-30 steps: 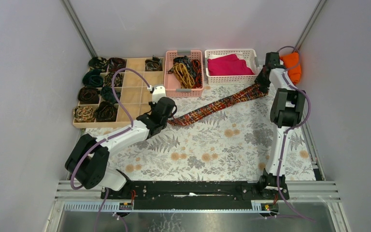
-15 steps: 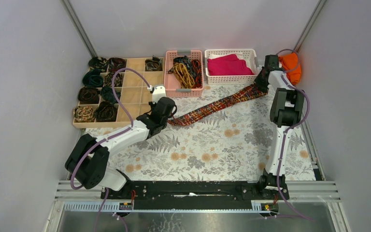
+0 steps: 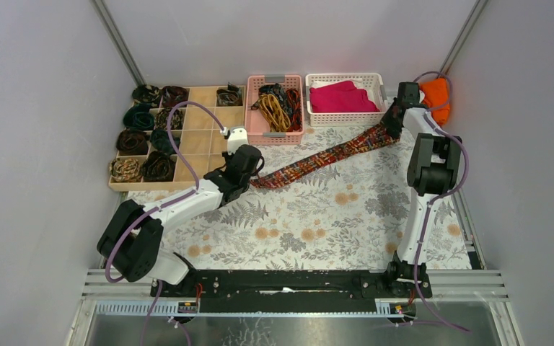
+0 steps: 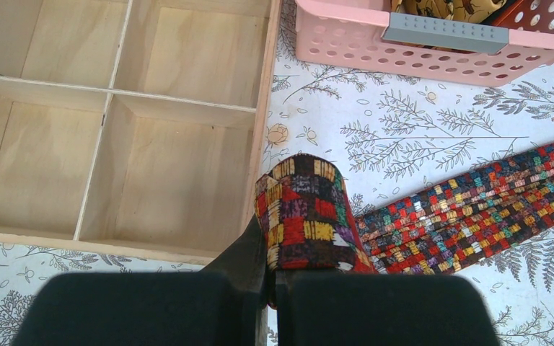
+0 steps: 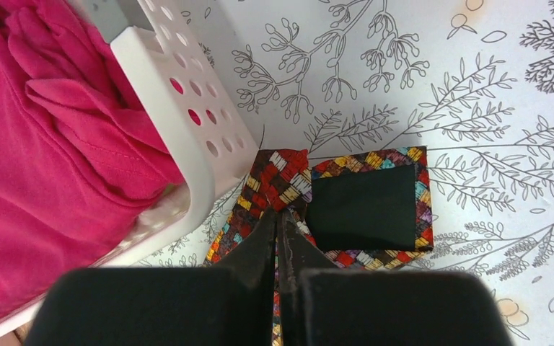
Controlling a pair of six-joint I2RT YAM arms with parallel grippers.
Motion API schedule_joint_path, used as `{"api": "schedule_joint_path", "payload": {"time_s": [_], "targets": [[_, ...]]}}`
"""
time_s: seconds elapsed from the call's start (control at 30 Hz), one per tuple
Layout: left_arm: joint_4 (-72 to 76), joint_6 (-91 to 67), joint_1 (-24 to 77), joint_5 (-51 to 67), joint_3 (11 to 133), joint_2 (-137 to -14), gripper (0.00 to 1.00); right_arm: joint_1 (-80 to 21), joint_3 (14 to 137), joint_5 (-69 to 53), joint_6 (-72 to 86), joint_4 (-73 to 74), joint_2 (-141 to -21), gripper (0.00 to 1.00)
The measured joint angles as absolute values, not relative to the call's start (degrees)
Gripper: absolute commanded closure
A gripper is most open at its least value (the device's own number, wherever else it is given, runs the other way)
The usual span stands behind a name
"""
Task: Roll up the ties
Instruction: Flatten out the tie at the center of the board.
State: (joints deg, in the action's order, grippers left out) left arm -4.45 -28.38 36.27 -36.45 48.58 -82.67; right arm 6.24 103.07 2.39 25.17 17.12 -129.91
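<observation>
1. Tie position: the red-orange patterned tie (image 3: pixel 324 155) lies stretched on the tabletop (image 3: pixel 310 231). In the top view it runs from just left of centre out toward 2 o'clock. Its far end sits just beside the white basket (image 3: pixel 346 122).
2. Left jaws: closed on the near end of the tie. The left wrist view shows that end bent over into a short loop above the fingertips, close to the wall of the wooden tray (image 3: pixel 203 96).
3. Right jaws, the change: one second ago they stood partly open around the far end. They are now fully closed and pinch a fold of fabric at that end. In the right wrist view the dark lining faces up at 3 o'clock of the pinch.
4. Meaning: both ends are now secured, so the tie can probably be drawn straight and kept under tension. Apart from the first bend at the left jaws, rolling has not begun.
5. Remaining work: rolled ties (image 3: pixel 138 117) fill several tray compartments at 10 o'clock. Loose ties (image 3: pixel 278 104) wait in the pink basket (image 3: pixel 251 122) at 12 o'clock, so the task looks partly done.
6. Caution: the right pinch holds only a fold near the edge, so a hard pull may slip it free.
</observation>
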Motion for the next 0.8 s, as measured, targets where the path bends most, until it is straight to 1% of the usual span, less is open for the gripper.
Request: {"api": "schedule_joint_path", "payload": {"time_s": [0.1,0.17,0.27,0.43,0.53,0.6,0.73,0.8], "targets": [[-4.45,-28.36,36.27,-36.47,48.58,-82.67,1.00,6.22,102.52,2.81,24.84,17.30,-129.19,1.00],[-4.47,-28.36,36.27,-36.47,48.58,-82.67,1.00,6.20,102.43,3.73,24.36,18.28,-128.92,0.98],[-4.47,-28.36,36.27,-36.45,48.60,-82.67,1.00,6.20,102.43,4.54,23.68,20.25,-128.79,0.78],[-4.47,-28.36,36.27,-36.42,48.60,-82.67,1.00,6.20,102.43,5.02,22.55,22.46,-128.79,0.77],[-4.49,-28.36,36.27,-36.42,48.58,-82.67,1.00,6.20,102.43,4.91,22.52,22.44,-128.79,0.72],[-4.49,-28.34,36.27,-36.42,48.58,-82.67,1.00,6.20,102.43,4.82,22.50,22.44,-128.79,0.71],[-4.49,-28.34,36.27,-36.42,48.58,-82.67,1.00,6.20,102.45,4.19,22.52,22.44,-128.79,0.72],[-4.49,-28.36,36.27,-36.42,48.58,-82.67,1.00,6.20,102.69,3.73,22.52,22.48,-129.01,0.74]]}}
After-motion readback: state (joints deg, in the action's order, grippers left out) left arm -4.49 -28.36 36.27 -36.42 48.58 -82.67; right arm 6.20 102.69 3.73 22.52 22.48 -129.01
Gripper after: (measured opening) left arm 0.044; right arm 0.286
